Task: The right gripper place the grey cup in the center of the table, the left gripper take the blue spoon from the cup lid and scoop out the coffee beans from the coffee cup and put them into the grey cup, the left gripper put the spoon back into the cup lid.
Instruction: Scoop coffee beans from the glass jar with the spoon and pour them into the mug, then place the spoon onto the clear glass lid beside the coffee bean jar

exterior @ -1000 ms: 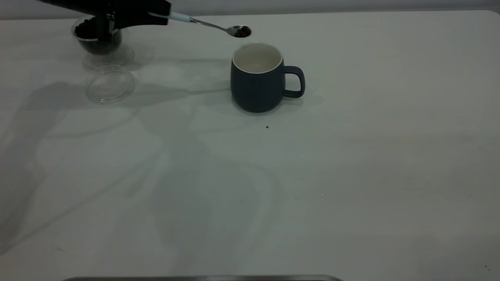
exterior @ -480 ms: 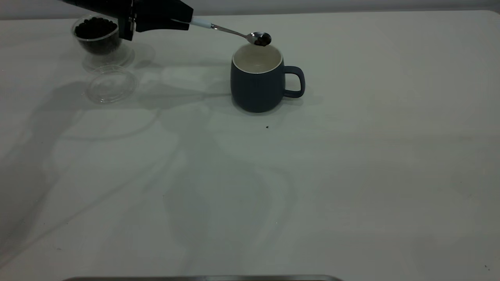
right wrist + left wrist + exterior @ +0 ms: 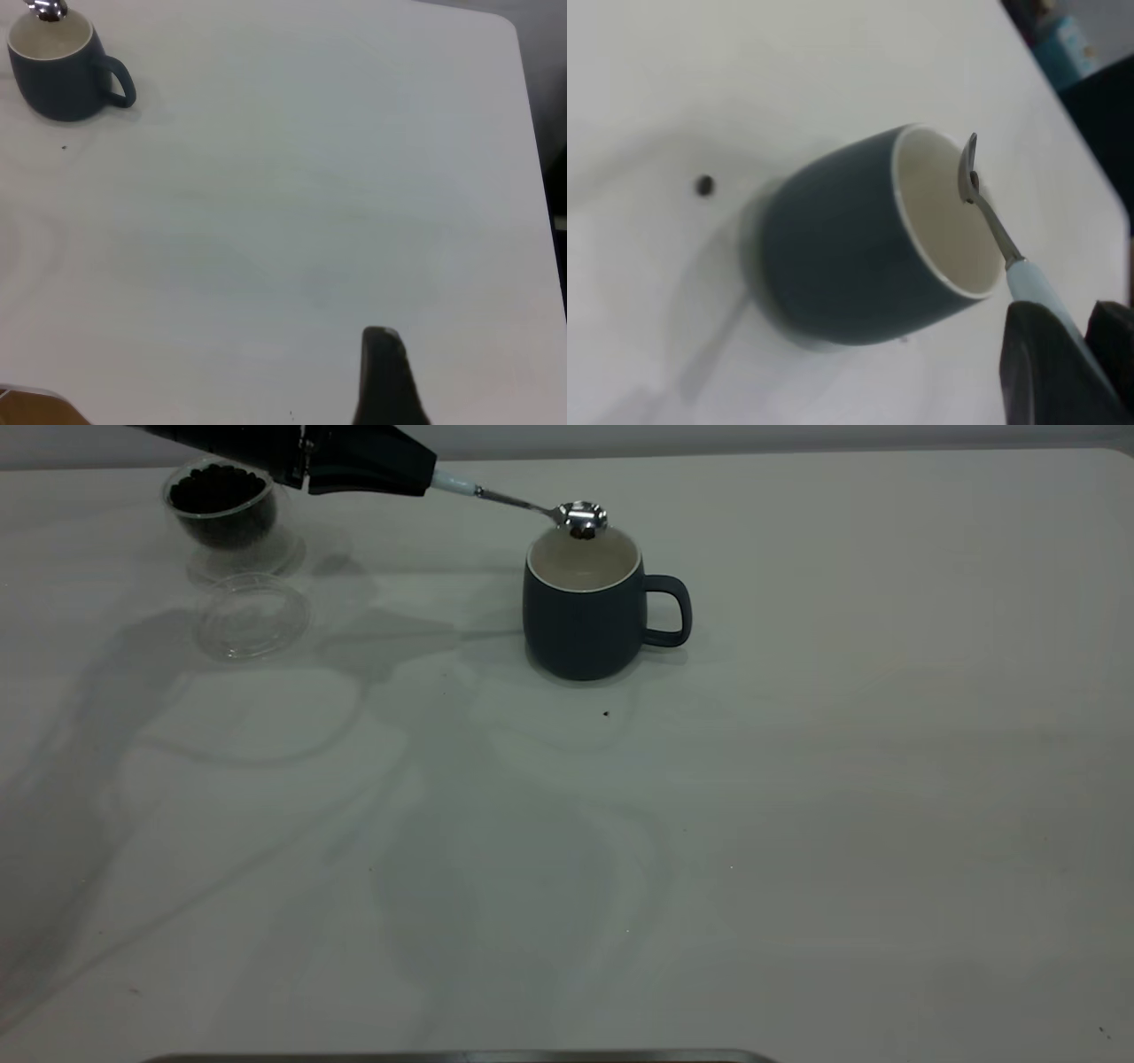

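Spoon: the blue spoon (image 3: pixel 523 503) is tipped on edge over the far rim of the mug (image 3: pixel 585 607); half a second earlier its bowl was level and loaded.
Beans: a coffee bean is still seen in the tipped bowl over the mug, so the pour is judged under way.
Left claw (image 3: pixel 416 476): pinched on the spoon handle, left of the mug.
Glass cup (image 3: pixel 221 505): far left of the mug, beans inside.
Lid (image 3: pixel 252 615): left of the mug, bare, awaiting the spoon.
Right claw (image 3: pixel 383 372): parked well away from the mug; it is part open.

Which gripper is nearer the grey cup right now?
Left. The left gripper holds the blue spoon with its bowl over the grey cup. The right gripper sits far off across the table, out of the exterior view.
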